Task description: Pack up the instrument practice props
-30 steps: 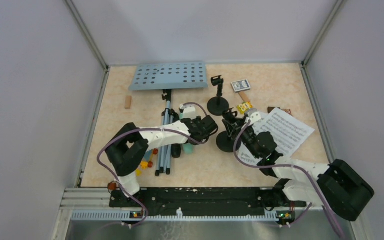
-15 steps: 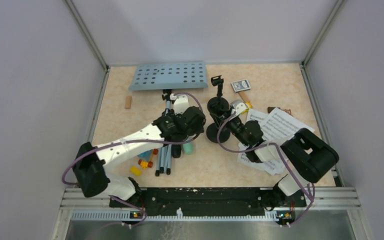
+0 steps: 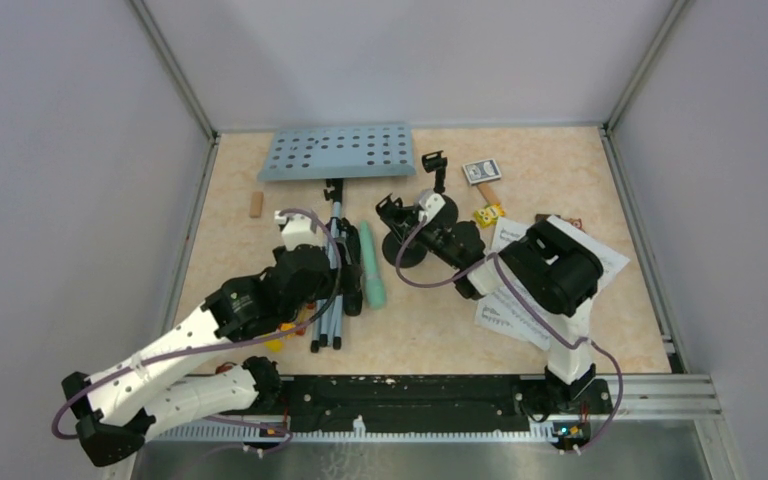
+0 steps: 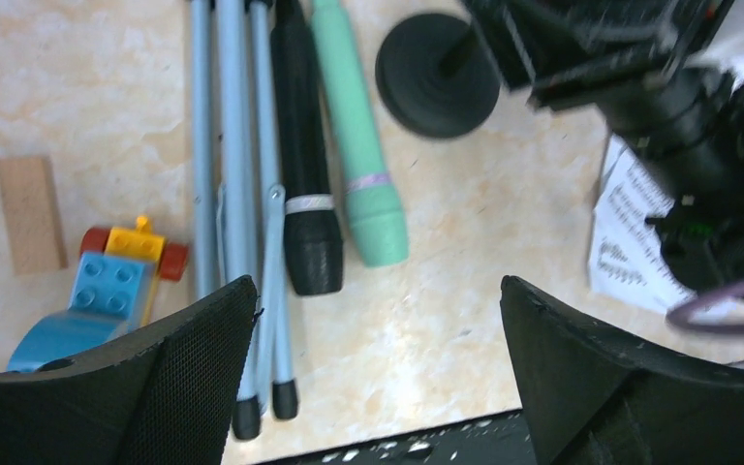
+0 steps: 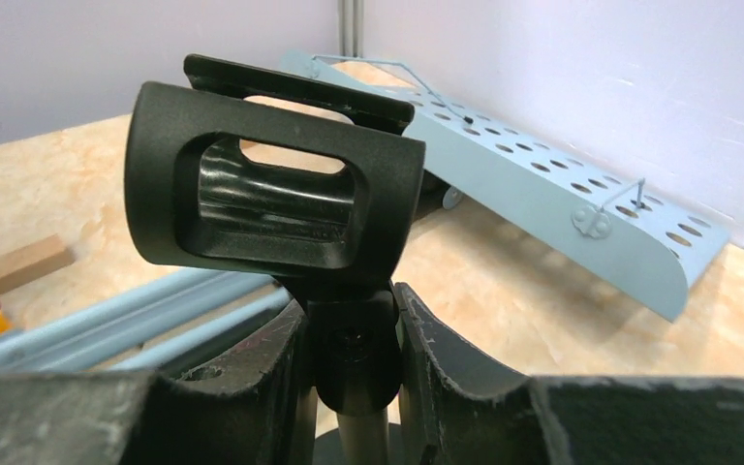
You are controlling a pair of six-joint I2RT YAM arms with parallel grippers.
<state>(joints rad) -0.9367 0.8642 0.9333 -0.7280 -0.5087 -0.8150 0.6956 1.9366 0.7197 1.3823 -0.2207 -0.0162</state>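
Observation:
The pale-blue music desk (image 3: 340,152) lies flat at the back, its silver tripod pole (image 3: 332,285) running toward me. Beside the pole lie the black microphone (image 4: 302,174) and the mint-green microphone (image 3: 370,265). My left gripper (image 4: 376,291) hangs open above them, holding nothing. My right gripper (image 5: 354,339) is shut on the stem of a black mic holder (image 3: 407,250), just under its clip (image 5: 271,184). The other mic holder (image 3: 433,162) stands behind it. The white sheet-music pages (image 3: 570,262) lie under the right arm, partly hidden.
Colourful toy bricks (image 4: 116,271) and a tan wooden block (image 4: 31,213) lie left of the tripod pole. Another tan block (image 3: 255,204) sits at the back left. A card box (image 3: 481,169) and a small yellow toy (image 3: 488,214) lie at the back right. Walls enclose three sides.
My left gripper has opened wider and drawn back to the left, uncovering the mint-green microphone. My right gripper has carried the mic holder leftward and toward the back.

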